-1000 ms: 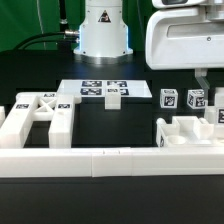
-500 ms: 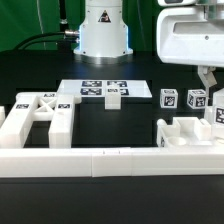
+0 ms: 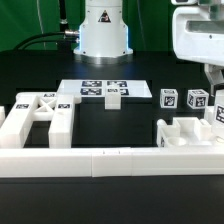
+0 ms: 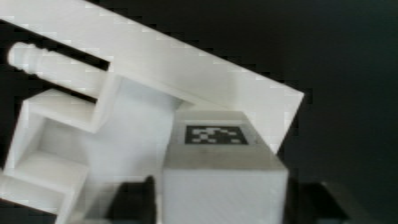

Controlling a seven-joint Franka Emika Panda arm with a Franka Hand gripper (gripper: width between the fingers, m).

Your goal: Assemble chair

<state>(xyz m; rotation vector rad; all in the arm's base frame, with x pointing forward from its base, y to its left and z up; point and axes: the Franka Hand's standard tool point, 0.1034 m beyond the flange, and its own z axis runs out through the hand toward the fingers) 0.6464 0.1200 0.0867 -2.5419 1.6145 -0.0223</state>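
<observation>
My gripper (image 3: 211, 84) hangs at the exterior view's far right, over a white tagged chair block (image 3: 220, 114) cut off by the picture's edge. In the wrist view the gripper (image 4: 217, 200) has a dark finger (image 4: 139, 196) at each side of that block (image 4: 217, 150), but it is not shut on it. Behind the block lie a flat white panel (image 4: 196, 70) and a frame piece with a ribbed peg (image 4: 39, 58). Two tagged cubes (image 3: 168, 98) (image 3: 197, 98) stand nearby. A boxy white piece (image 3: 185, 133) sits below them. An H-shaped chair piece (image 3: 40, 113) lies at the left.
The marker board (image 3: 88, 89) lies at the back centre with a small tagged block (image 3: 113, 96) just in front of it. A long low white border rail (image 3: 110, 160) runs across the front. The robot's base (image 3: 103, 28) stands behind.
The gripper's white body has shifted toward the exterior view's right over both steps. The loose chair pieces have not moved.
</observation>
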